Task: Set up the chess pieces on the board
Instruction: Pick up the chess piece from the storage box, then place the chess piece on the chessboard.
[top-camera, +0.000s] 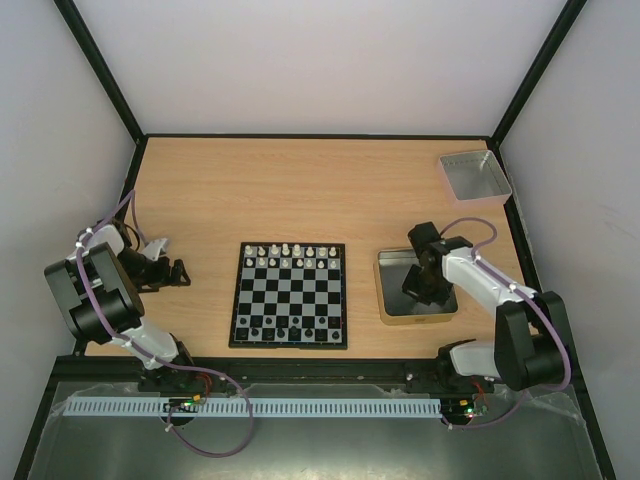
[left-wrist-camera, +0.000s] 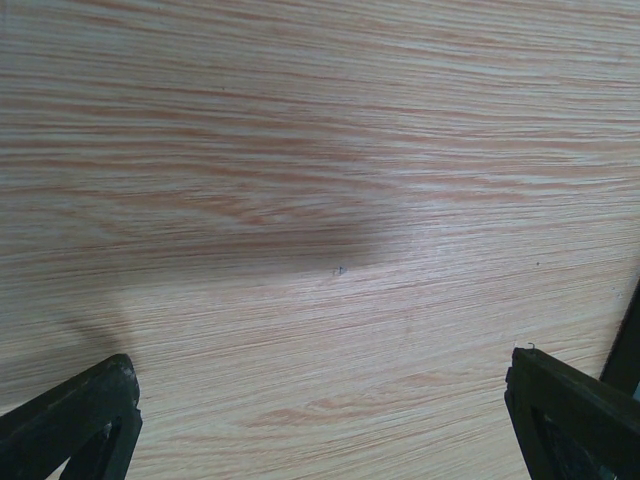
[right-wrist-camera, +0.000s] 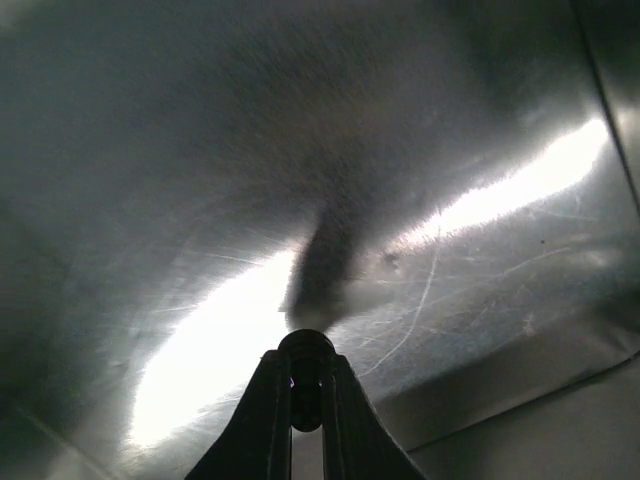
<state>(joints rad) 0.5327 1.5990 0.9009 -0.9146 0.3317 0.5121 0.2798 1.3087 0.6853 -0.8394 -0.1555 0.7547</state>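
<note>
Pinching black chess piece (right-wrist-camera: 306, 350) inside tin (right-wrist-camera: 480, 150): right end effector (right-wrist-camera: 306, 378) | left end effector (left-wrist-camera: 320, 362) spread over table (left-wrist-camera: 300, 150)

Two robot arms, seen from above. The left arm (top-camera: 105, 300) sits folded at the near left. Its left gripper (top-camera: 176, 272) is low and points down, jaws spread wide. The right arm (top-camera: 490, 285) reaches left from the near right. Its right gripper (top-camera: 418, 288) points down, fingers (right-wrist-camera: 262, 420) pinched on a small dark chess piece (right-wrist-camera: 306, 352).
</note>
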